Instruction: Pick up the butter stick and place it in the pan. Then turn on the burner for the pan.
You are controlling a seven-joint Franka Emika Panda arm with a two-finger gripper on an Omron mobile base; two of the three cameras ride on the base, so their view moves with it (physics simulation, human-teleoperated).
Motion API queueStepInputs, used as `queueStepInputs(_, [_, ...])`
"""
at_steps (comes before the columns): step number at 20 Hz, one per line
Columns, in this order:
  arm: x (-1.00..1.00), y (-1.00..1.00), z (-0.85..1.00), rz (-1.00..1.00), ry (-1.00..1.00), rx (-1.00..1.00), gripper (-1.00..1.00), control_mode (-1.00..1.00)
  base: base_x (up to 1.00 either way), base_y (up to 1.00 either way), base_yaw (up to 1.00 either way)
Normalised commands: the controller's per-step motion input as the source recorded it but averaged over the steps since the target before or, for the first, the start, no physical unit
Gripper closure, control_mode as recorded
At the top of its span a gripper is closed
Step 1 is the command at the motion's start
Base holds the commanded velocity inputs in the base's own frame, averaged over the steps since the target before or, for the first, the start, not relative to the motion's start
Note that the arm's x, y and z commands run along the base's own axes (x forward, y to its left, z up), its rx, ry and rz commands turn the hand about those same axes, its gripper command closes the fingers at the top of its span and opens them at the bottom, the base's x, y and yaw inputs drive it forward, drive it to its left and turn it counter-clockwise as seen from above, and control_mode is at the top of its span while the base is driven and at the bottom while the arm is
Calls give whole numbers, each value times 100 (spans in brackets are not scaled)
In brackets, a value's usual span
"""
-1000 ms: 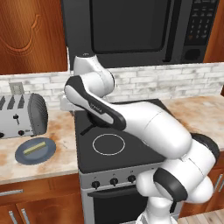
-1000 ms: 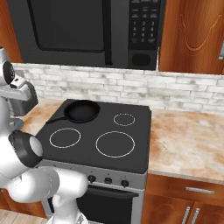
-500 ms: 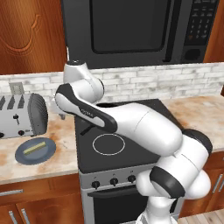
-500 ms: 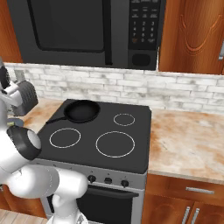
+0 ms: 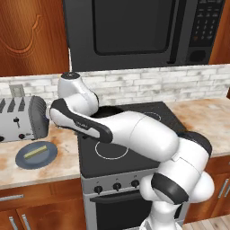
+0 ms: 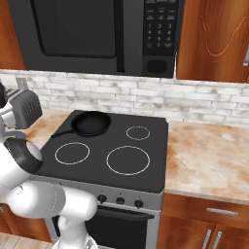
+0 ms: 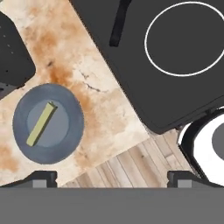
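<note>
Hand view, pincer (image 7: 111, 179) agape — above plate (image 7: 70, 144)

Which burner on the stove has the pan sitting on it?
The back left burner: the pan covers it, while the other three white rings on the stove are bare.

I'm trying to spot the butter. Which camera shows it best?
The hand view: the butter stick lies large and unblocked on the blue-grey plate. The left base view shows it small, on the counter by the toaster.
</note>
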Motion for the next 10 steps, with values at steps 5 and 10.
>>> queueStepInputs(5, [17, 43, 0, -12, 19, 0, -100, -100, 0, 0, 0])
queueStepInputs(10, [22, 46, -8, -9, 22, -1, -100, -100, 0, 0, 0])
